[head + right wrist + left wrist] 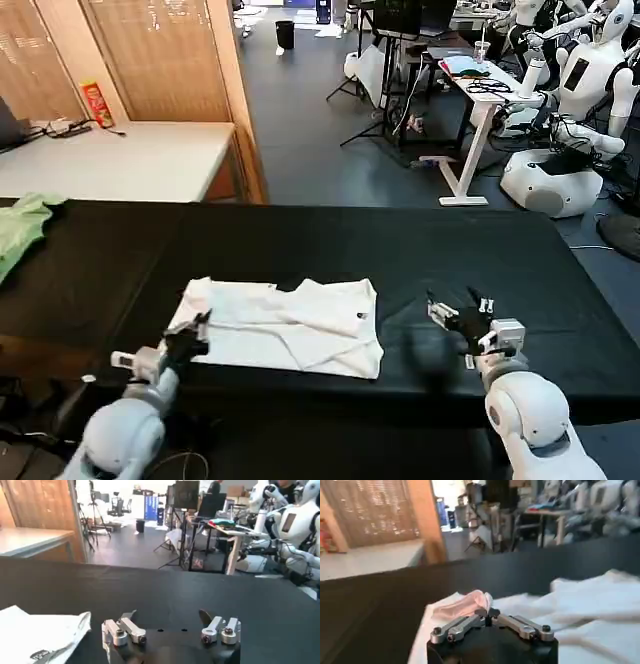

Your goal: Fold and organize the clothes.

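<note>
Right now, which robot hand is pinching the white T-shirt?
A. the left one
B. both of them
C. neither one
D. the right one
A. The left gripper is shut on the near left corner of the white T-shirt, bunching the cloth, while the right gripper sits open over the bare black table, beside the shirt.

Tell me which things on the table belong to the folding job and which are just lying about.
Part of the job:
- white T-shirt, partly folded on the black table
- left tool, shut on the shirt's left edge
- right tool, open, off the shirt's right side

Lying about:
- light green garment, at the table's far left edge
</note>
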Controlling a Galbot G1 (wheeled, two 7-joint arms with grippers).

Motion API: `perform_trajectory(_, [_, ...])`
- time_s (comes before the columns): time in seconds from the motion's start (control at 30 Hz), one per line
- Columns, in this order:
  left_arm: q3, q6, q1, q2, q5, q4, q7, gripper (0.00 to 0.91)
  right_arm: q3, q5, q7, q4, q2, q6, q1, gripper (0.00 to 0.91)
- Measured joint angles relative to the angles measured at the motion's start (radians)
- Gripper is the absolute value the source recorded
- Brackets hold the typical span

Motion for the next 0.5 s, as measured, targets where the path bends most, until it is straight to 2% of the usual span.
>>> perform_trajectory(0.5, [0.231, 0.025, -0.111, -0.094, -0.063, 0.011, -0.008, 0.000, 0.008, -0.012, -0.015, 0.005, 0.004, 0.010, -0.026, 0.878])
